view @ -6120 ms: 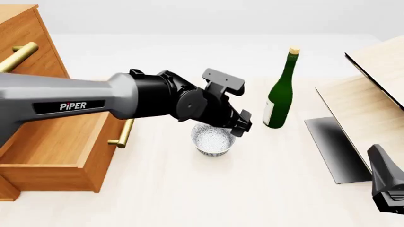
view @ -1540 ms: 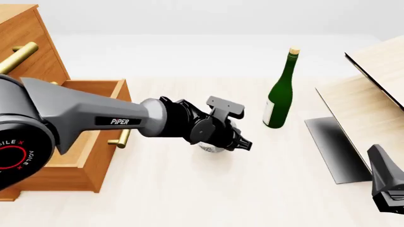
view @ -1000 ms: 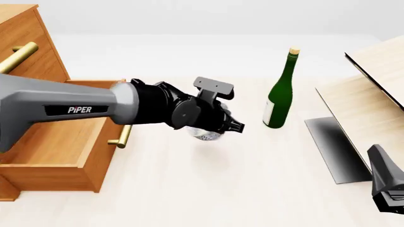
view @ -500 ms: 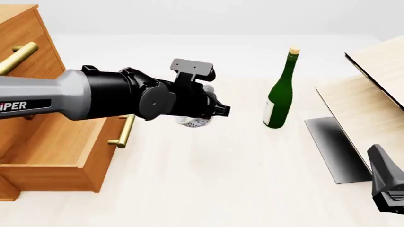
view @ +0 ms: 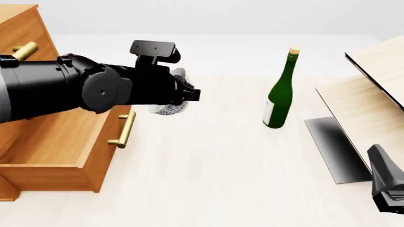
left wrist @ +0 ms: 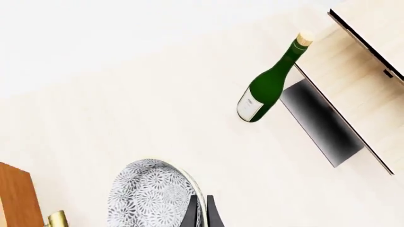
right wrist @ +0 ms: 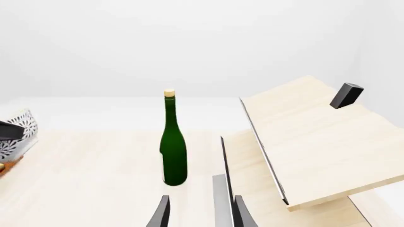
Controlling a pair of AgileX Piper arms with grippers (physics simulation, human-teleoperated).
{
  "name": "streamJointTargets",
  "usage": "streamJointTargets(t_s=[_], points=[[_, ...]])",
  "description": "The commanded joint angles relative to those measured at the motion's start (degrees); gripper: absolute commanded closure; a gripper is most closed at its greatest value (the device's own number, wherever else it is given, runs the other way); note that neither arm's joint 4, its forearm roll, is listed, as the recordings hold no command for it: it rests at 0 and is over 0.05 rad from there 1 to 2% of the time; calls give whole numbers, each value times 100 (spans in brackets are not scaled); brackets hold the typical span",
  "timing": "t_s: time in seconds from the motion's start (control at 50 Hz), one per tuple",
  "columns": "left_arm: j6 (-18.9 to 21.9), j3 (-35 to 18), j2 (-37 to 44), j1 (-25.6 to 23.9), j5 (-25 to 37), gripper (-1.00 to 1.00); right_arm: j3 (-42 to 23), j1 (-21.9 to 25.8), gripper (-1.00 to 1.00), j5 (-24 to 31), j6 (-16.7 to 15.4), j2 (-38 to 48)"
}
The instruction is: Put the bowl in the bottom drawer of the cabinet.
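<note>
Gripping the speckled bowl (view: 169, 108) at its rim, the left gripper (view: 187, 94) hangs upper left beside the bottom drawer (view: 60, 142); right gripper (right wrist: 200, 213) slightly parted.

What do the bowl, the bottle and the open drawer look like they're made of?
The bowl: probably glazed ceramic, white with a fine grey-blue speckled pattern.
The bottle: dark green glass by its glossy, see-through look, with a pale label and a cork-coloured stopper.
The bottom drawer: orange-brown wood with visible grain; its bar handle looks like polished brass.
</note>
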Motion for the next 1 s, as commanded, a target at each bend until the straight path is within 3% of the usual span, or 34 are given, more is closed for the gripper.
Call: streamJointTargets(t_s=[0.02, 0.56, 1.0], points=[[102, 333, -659, 308, 103, 100, 0, 0, -100, 0, 1, 0], [324, 839, -1646, 1294, 422, 100, 0, 2, -100, 0, 1, 0], [19, 1524, -2642, 1911, 469, 100, 0, 0, -100, 0, 2, -1]])
